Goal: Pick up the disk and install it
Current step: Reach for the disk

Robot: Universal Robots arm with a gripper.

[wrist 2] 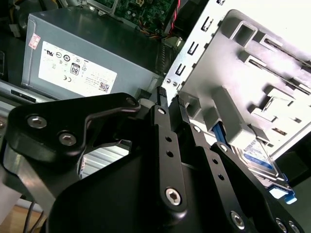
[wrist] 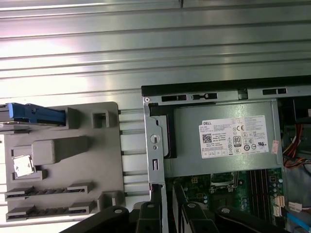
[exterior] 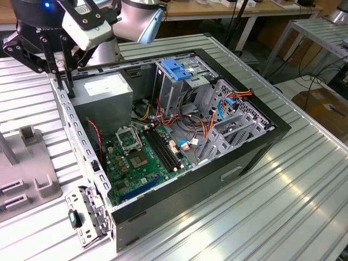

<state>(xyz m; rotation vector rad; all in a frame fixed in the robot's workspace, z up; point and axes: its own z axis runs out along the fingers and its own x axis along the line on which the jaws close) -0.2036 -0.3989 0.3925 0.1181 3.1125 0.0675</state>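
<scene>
Shows an open black computer case (exterior: 255, 157) lying on a ribbed metal worktop (exterior: 283, 217). Holds a green motherboard (exterior: 138, 163), a boxy grey power supply (exterior: 103, 92), silver drive cages (exterior: 234, 130) and a blue plastic bracket (exterior: 176, 69). Places the black end effector (wrist 2: 171, 99) over the case's perforated rear wall (exterior: 73, 125), just beside the power supply, fingers slightly apart, nothing between. Finds the disk (wrist 2: 260, 160) outside the case, near the end effector, standing on edge in a grey slotted holder (wrist: 104, 160): flat silver metal, blue-and-white label, blue rail.
</scene>
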